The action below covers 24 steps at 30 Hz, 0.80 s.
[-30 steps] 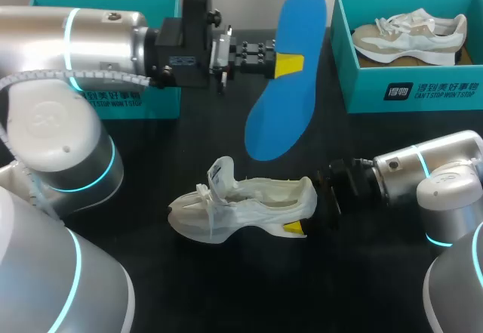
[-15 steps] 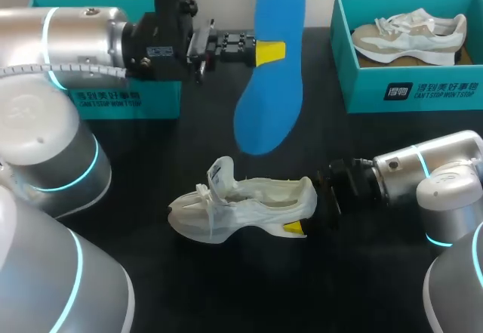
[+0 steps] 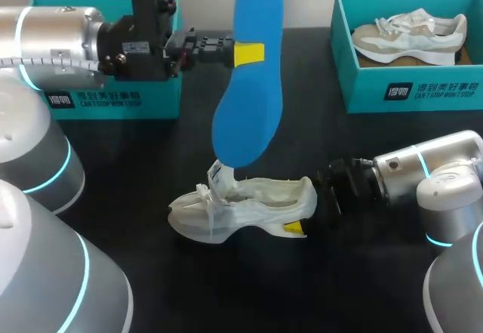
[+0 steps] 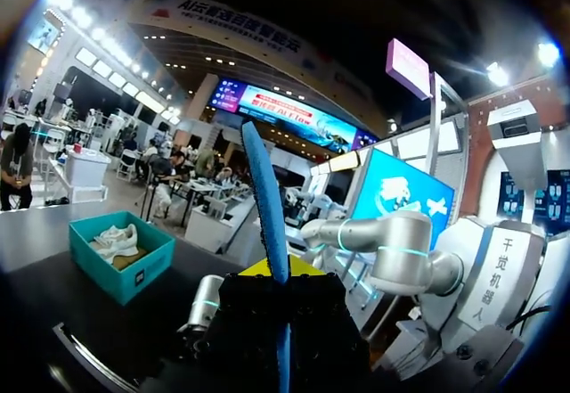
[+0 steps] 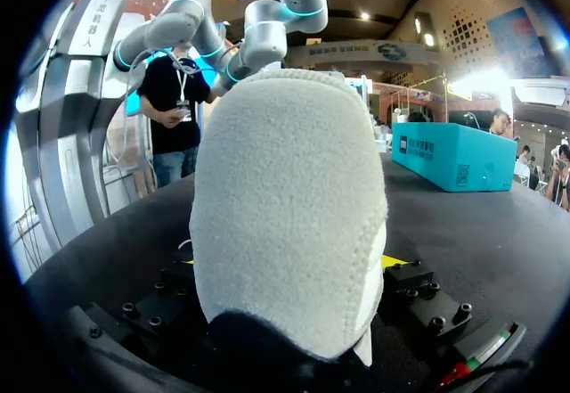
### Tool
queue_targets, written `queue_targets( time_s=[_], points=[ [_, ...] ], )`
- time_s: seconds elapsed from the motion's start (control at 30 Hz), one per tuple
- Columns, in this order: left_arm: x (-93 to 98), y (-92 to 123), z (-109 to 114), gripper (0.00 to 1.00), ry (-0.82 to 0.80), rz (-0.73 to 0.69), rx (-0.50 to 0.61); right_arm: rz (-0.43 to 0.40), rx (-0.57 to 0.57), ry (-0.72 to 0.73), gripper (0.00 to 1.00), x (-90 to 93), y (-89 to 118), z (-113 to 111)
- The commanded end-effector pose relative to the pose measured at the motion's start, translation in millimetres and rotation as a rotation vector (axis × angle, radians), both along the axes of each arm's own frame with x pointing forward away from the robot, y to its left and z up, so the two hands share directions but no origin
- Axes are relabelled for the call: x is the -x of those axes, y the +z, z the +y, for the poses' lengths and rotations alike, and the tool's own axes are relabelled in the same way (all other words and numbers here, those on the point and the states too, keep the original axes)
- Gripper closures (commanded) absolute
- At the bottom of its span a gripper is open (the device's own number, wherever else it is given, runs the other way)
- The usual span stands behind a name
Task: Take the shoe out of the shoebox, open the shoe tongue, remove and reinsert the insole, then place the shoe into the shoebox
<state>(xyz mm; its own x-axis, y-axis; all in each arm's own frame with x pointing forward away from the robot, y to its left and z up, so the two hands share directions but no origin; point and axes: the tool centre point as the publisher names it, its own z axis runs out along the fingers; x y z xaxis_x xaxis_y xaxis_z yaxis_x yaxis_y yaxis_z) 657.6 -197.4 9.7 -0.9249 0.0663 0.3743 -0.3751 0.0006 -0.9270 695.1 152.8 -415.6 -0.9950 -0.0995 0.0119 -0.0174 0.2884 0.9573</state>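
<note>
Insole (image 3: 247,76) hangs steep, lower end over shoe (image 3: 241,208) — toe pointing left

The blue insole (image 3: 247,76), pinched in the left claw (image 3: 249,53), hangs tilted with its lower end just over the tongue of the white shoe (image 3: 249,205), barring the way in from above there. The right claw (image 3: 302,218) clamps the heel, closing that end. Teal shoeboxes, left (image 3: 113,99) and right (image 3: 407,91), wall the far corners. Bare bench (image 3: 302,288) lies open in front of the shoe.
</note>
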Motion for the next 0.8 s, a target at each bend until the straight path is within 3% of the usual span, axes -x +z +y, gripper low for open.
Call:
queue_targets(
  time_s=[0.03,0.8],
  points=[
    [0.9,-0.2,7.2,1.00,0.003,0.002,-0.006,0.001,0.004,0.000,1.00,1.5,-1.9,0.9],
    [-0.9,0.6,9.5,1.00,-0.003,0.002,-0.015,0.001,0.004,0.000,1.00,1.5,-1.9,0.9]
  ],
)
